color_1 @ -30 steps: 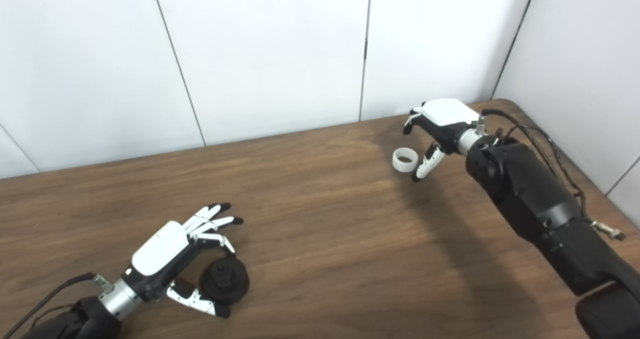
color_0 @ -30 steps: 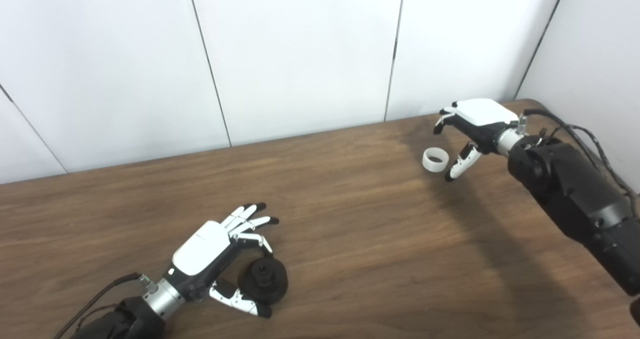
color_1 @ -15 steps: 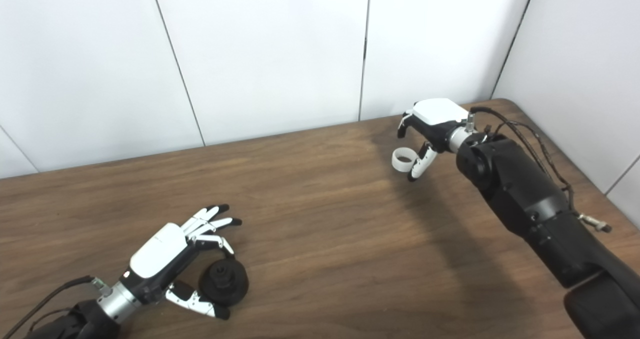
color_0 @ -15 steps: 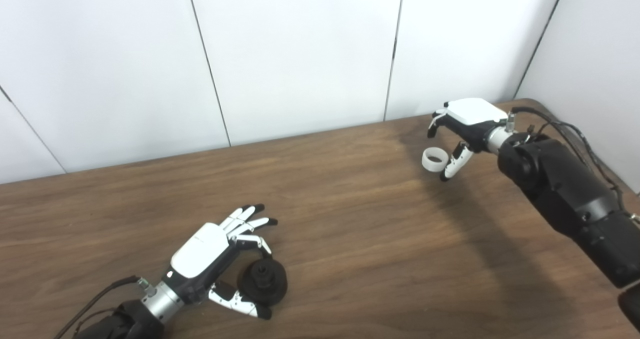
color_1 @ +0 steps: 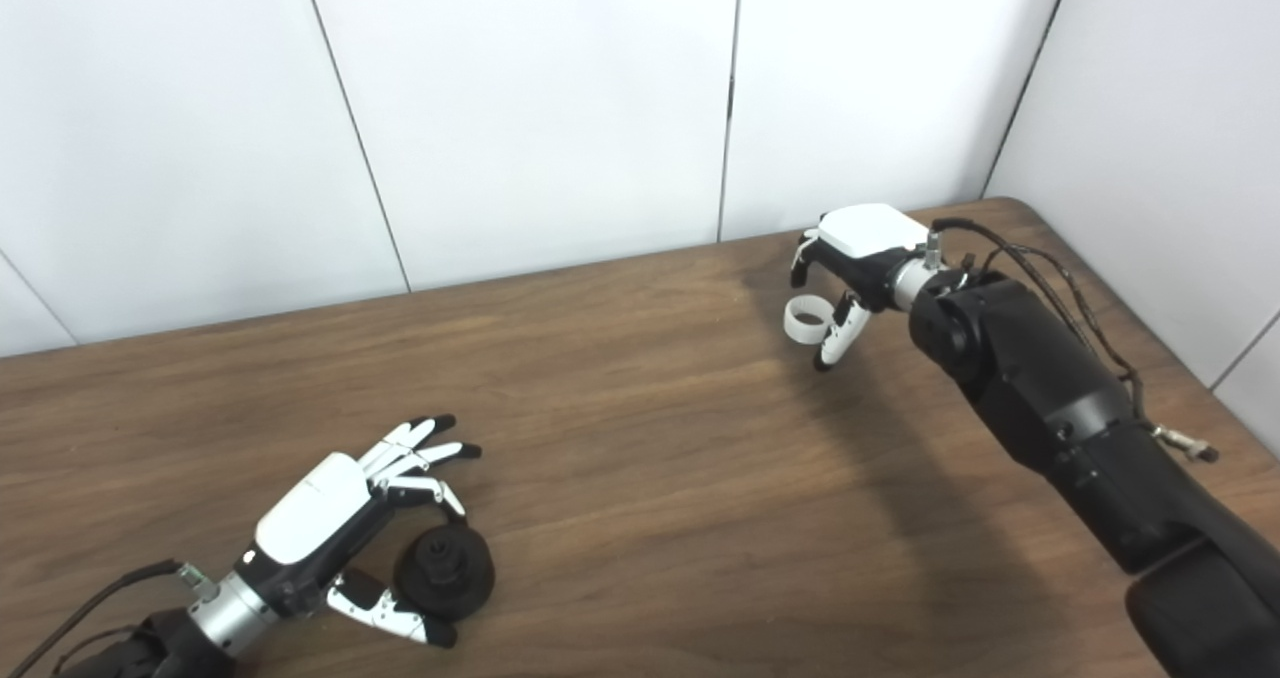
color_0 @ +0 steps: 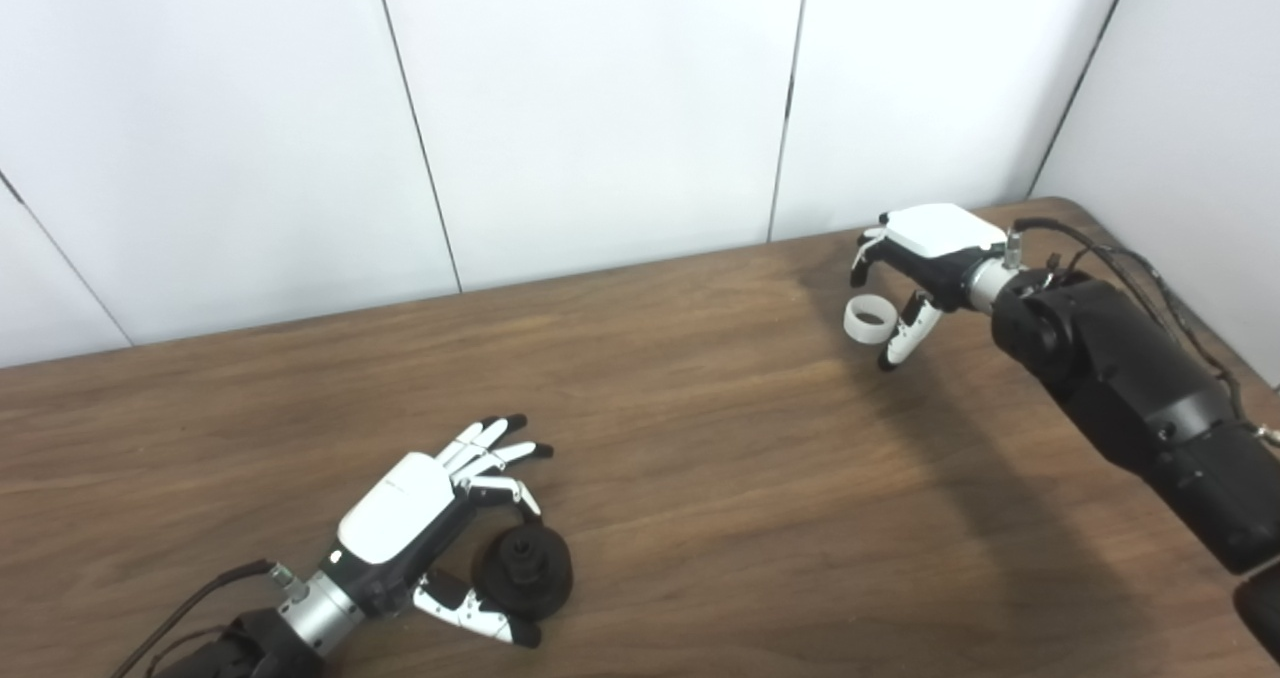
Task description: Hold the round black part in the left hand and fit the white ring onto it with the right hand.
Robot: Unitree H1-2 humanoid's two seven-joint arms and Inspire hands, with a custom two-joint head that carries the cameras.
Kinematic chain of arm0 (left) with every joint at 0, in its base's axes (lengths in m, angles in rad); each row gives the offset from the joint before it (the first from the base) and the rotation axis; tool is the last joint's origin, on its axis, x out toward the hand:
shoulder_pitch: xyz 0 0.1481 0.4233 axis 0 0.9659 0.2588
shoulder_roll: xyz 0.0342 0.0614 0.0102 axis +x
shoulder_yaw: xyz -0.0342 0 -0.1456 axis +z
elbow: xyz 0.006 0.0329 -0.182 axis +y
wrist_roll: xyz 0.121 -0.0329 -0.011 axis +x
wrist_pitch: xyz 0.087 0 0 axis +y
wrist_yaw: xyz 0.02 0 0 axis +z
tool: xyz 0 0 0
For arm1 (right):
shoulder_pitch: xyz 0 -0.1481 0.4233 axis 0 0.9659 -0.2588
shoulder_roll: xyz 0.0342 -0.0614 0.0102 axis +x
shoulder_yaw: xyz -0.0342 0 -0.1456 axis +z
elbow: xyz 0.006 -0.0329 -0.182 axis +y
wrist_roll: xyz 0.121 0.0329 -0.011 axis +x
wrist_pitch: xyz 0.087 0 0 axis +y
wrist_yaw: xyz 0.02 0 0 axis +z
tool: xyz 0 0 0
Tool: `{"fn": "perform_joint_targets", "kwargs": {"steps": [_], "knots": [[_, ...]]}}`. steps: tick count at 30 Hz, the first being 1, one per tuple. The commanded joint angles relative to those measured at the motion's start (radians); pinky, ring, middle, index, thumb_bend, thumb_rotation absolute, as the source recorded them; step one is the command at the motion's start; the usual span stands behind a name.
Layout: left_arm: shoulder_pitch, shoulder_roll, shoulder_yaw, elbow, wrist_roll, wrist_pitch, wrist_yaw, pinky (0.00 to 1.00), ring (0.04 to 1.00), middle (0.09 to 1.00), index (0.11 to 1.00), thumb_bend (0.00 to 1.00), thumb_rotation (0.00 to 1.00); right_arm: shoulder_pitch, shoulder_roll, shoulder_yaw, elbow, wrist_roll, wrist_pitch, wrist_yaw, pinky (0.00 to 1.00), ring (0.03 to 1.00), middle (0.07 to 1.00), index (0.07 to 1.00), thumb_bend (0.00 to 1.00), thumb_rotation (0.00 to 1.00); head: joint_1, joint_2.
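Observation:
The round black part (color_0: 524,570) lies on the wooden table (color_0: 700,478) at the near left. My left hand (color_0: 400,513) cups it from the left: a curled finger rests on its far rim and the thumb (color_0: 470,613) lies along its near side, while the other fingers stay spread. The white ring (color_0: 866,320) lies on the table at the far right. My right hand (color_0: 925,258) hovers over it, open, with its fingers (color_0: 858,263) arched behind the ring and its thumb (color_0: 898,338) close by the ring's right side. The scene shows the same in the right eye view (color_1: 806,318).
White wall panels (color_0: 600,108) stand along the table's far edge and on the right. The table's rounded far right corner (color_0: 1060,203) is just behind my right hand. Cables (color_0: 1170,298) run along my right forearm.
My right hand has moved left and down, bringing its thumb up beside the ring. My left hand has drawn back a little toward the near edge, and the black part has shifted slightly with it.

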Motion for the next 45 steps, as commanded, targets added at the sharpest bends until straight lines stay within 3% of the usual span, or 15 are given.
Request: {"fn": "perform_joint_targets", "kwargs": {"steps": [1,36,38,41,45], "knots": [[0.032,0.037,-0.020,0.001,0.035,0.007,-0.074,1.00,1.000,0.893,0.482,0.52,0.06,-0.042,-0.021,-0.017,-0.015,-0.007,-0.008,-0.032,1.00,1.000,0.919,0.707,0.87,0.25,0.001,0.001],[0.071,0.041,0.045,-0.054,0.036,0.007,-0.131,1.00,1.000,0.898,0.482,0.52,0.06,-0.033,-0.001,-0.012,0.029,-0.012,-0.029,-0.068,1.00,1.000,0.893,0.668,0.84,0.28,0.013,0.020],[0.074,0.039,0.049,-0.056,0.039,0.007,-0.128,1.00,1.000,0.894,0.481,0.52,0.06,-0.035,0.003,-0.010,0.042,-0.022,-0.031,-0.097,1.00,0.973,0.841,0.522,0.59,0.17,0.013,0.020],[0.075,0.040,0.054,-0.059,0.039,0.007,-0.139,1.00,1.000,0.897,0.481,0.52,0.06,-0.038,0.003,-0.005,0.046,-0.032,-0.029,-0.116,1.00,0.955,0.803,0.485,0.53,0.14,0.010,0.021],[0.073,0.044,0.052,-0.060,0.040,0.007,-0.141,1.00,1.000,0.896,0.481,0.52,0.06,-0.040,0.001,-0.007,0.041,-0.040,-0.029,-0.120,1.00,0.953,0.785,0.481,0.53,0.14,0.006,0.022]]}}
